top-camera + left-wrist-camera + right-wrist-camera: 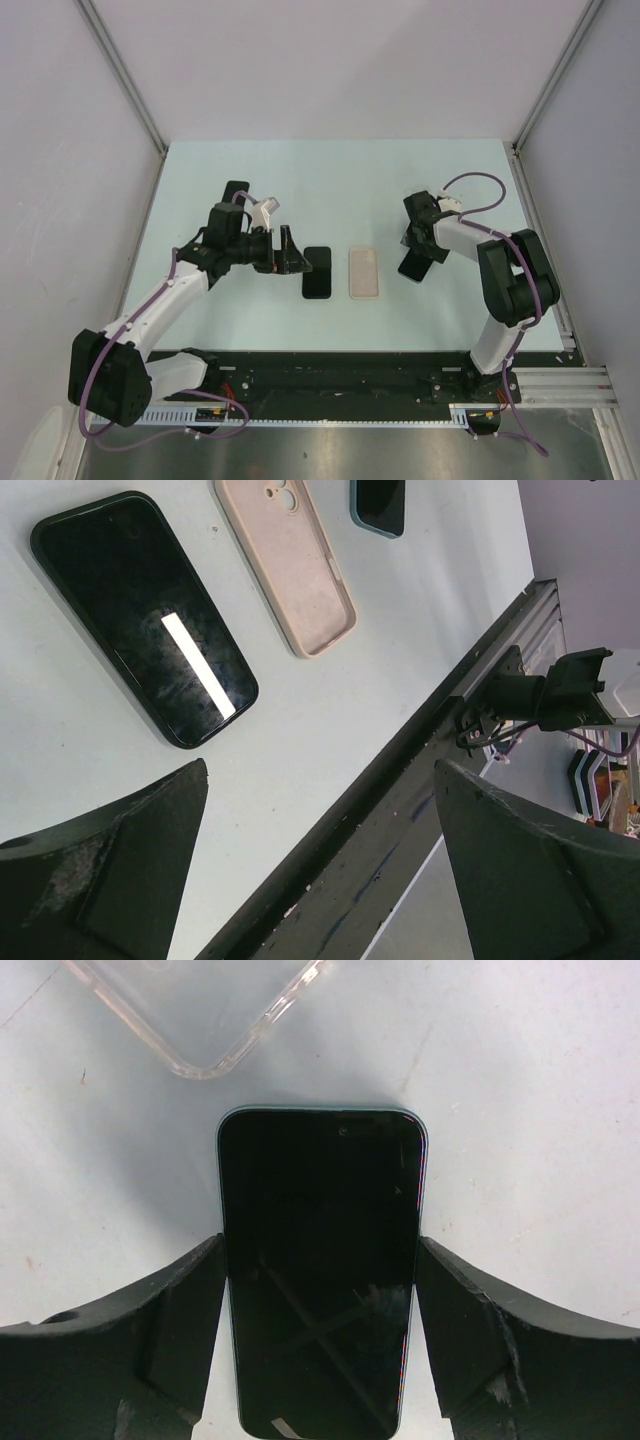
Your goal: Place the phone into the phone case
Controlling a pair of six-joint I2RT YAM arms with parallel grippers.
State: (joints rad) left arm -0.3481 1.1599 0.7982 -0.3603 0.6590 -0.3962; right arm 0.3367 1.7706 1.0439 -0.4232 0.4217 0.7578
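Note:
My right gripper [320,1260] is shut on a black phone with a teal edge [320,1210]; its fingers [190,1290] press on both long sides. In the top view this gripper [413,255] and phone [411,266] are right of a beige phone case [363,272], which lies open side up. A clear case [200,1020] lies just beyond the phone's top end. A second dark phone [317,272] lies left of the beige case. My left gripper [288,250] is open and empty just left of it. The left wrist view shows the gripper [320,780], the dark phone [140,615], the beige case [290,560] and the teal phone [378,505].
A black flat object [237,190] lies behind the left arm at the back left. The black base rail [330,375] runs along the table's near edge and also shows in the left wrist view [400,780]. Grey walls enclose the table on three sides.

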